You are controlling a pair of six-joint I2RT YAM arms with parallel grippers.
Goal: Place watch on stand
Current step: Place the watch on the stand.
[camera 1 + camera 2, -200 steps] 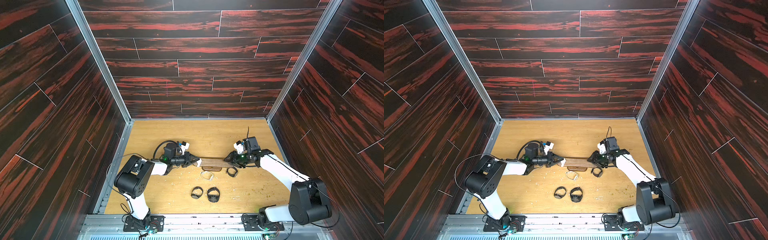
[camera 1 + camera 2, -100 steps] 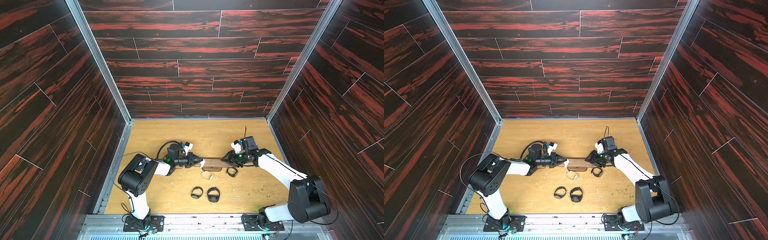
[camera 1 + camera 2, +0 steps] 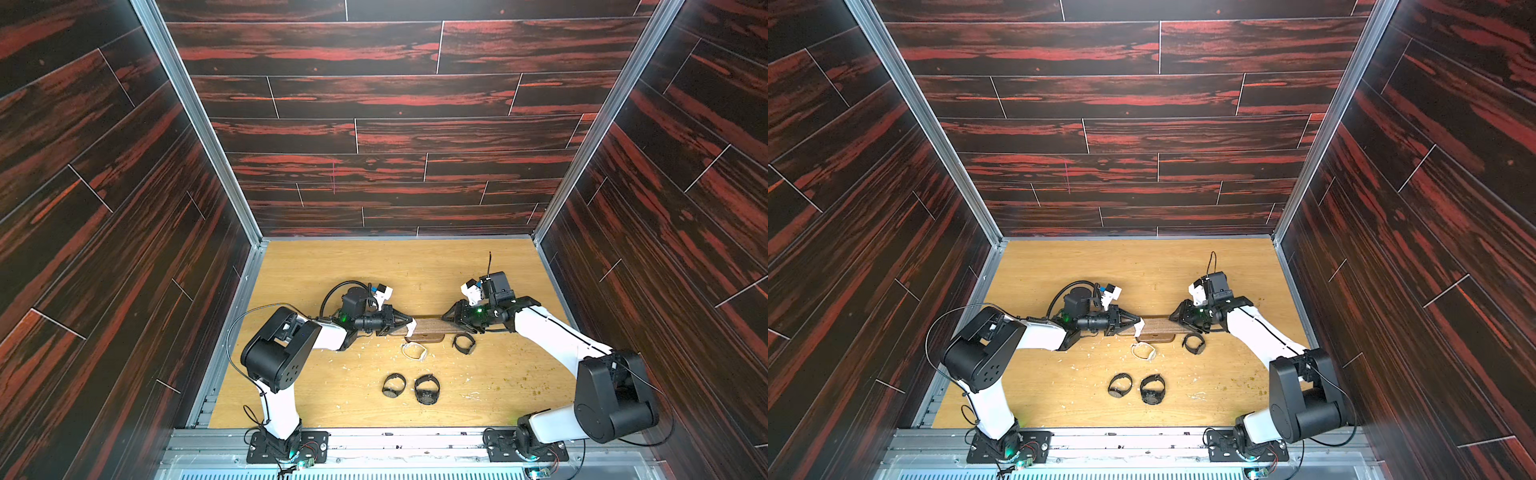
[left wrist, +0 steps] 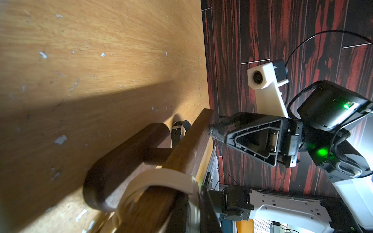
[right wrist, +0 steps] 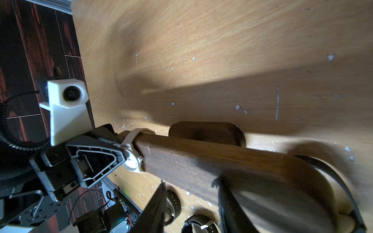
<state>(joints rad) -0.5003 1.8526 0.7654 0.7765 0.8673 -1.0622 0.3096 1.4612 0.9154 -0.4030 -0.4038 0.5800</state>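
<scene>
Left end effector (image 3: pixel 404 324) is clenched on a white watch (image 5: pixel 132 161) whose strap loops around the left end of the stand (image 3: pixel 430 325). Right end effector (image 3: pixel 446 319) sits part open at the bar's opposite end. The stand's base rests on the tabletop (image 3: pixel 374 270), a black watch (image 3: pixel 464 344) just beside it.

Light wooden tabletop (image 3: pixel 395 270) lies open above the dark-brown wooden bar stand (image 3: pixel 428 326) in both top views. Below it, a cream strap loop (image 3: pixel 414 352) and three black watches (image 3: pixel 427 389) crowd the centre.
</scene>
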